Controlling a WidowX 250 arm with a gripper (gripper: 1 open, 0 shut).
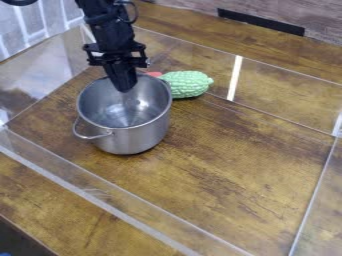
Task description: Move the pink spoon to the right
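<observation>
Only a short reddish piece of the pink spoon [152, 74] shows, lying on the table behind the steel pot [118, 138] and just left of the green bumpy vegetable toy [189, 84]. My black gripper [122, 82] points down over the pot's rear rim, a little left of the spoon. Its fingers are pressed together and shut, with nothing visible between them. The rest of the spoon is hidden behind the pot's rim and the gripper.
Clear plastic walls [238, 78] fence in the wooden table [241, 150] on all sides. Bare wood lies to the right of the pot and the vegetable toy.
</observation>
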